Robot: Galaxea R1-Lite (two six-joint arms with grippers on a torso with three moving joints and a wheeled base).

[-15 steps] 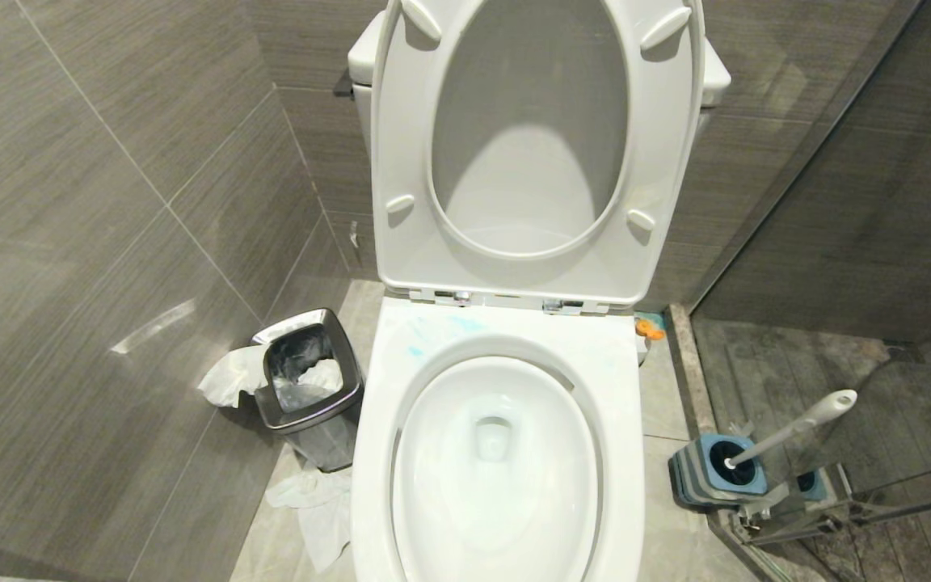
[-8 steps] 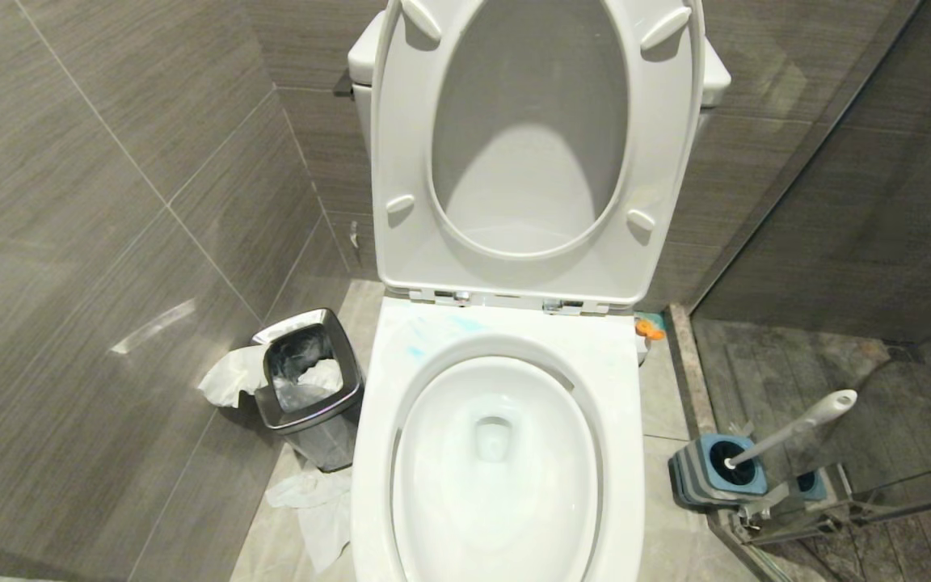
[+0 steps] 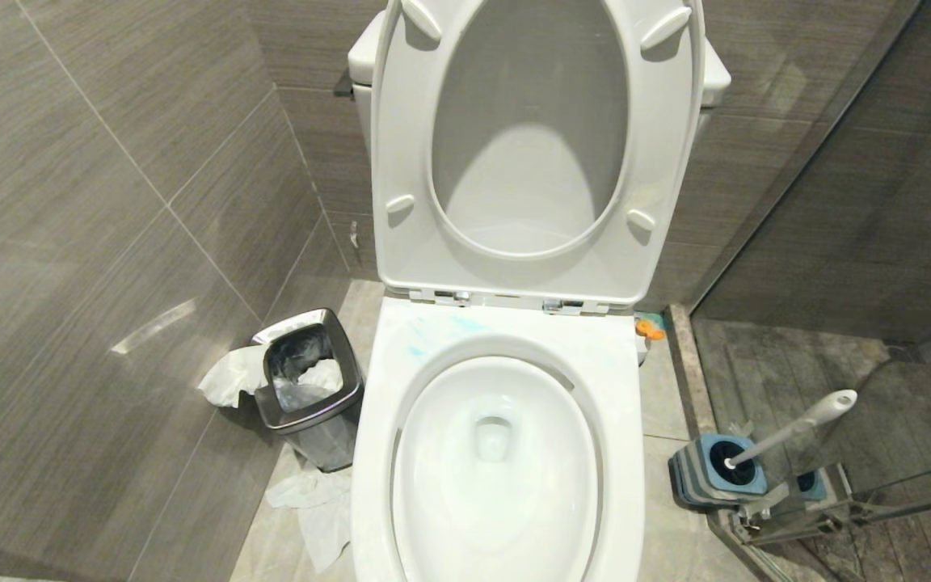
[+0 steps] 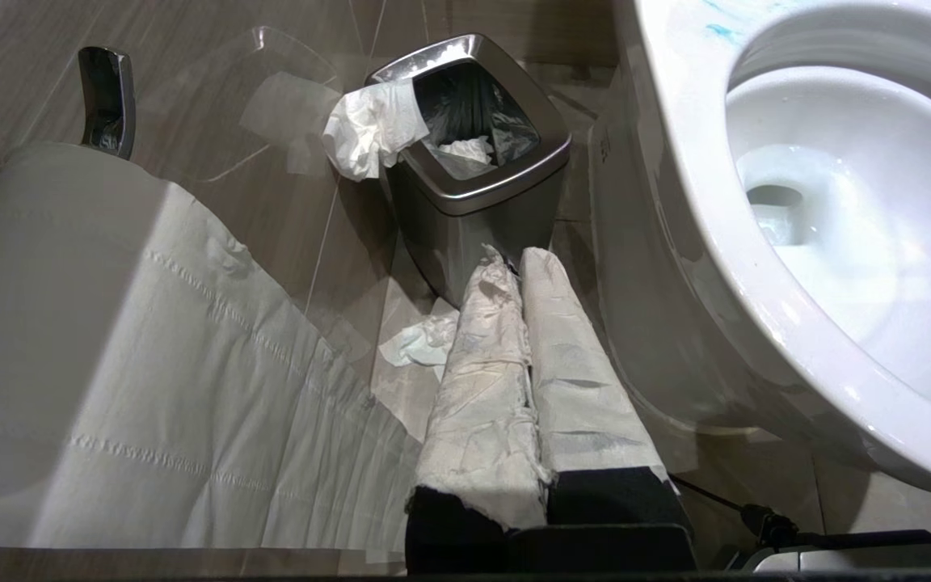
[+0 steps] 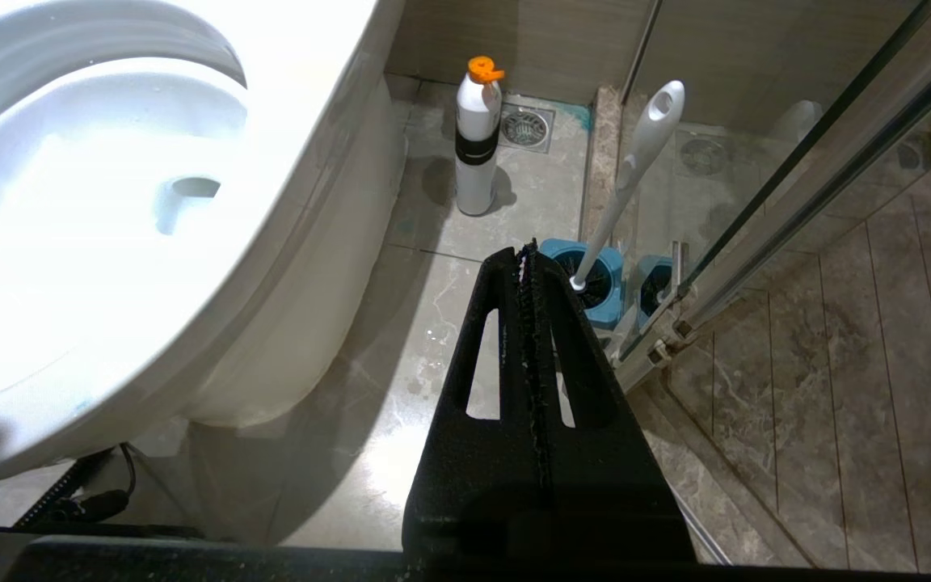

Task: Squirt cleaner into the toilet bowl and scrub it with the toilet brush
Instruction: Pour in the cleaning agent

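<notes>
Toilet bowl [image 3: 498,477] is sitting at lower centre of the head view, seat and lid [image 3: 530,145] standing raised above it; faint blue cleaner smears [image 3: 433,331] are lying on the rim behind the basin; toilet brush [image 3: 797,424] is leaning in its blue holder [image 3: 716,473] at lower right; steel bin [image 3: 308,388] is standing at lower left; left gripper [image 4: 518,263], tissue-wrapped, and right gripper [image 5: 526,255] are both resting pressed together, holding nothing; a white bottle [image 5: 478,149] is standing beside the toilet.
</notes>
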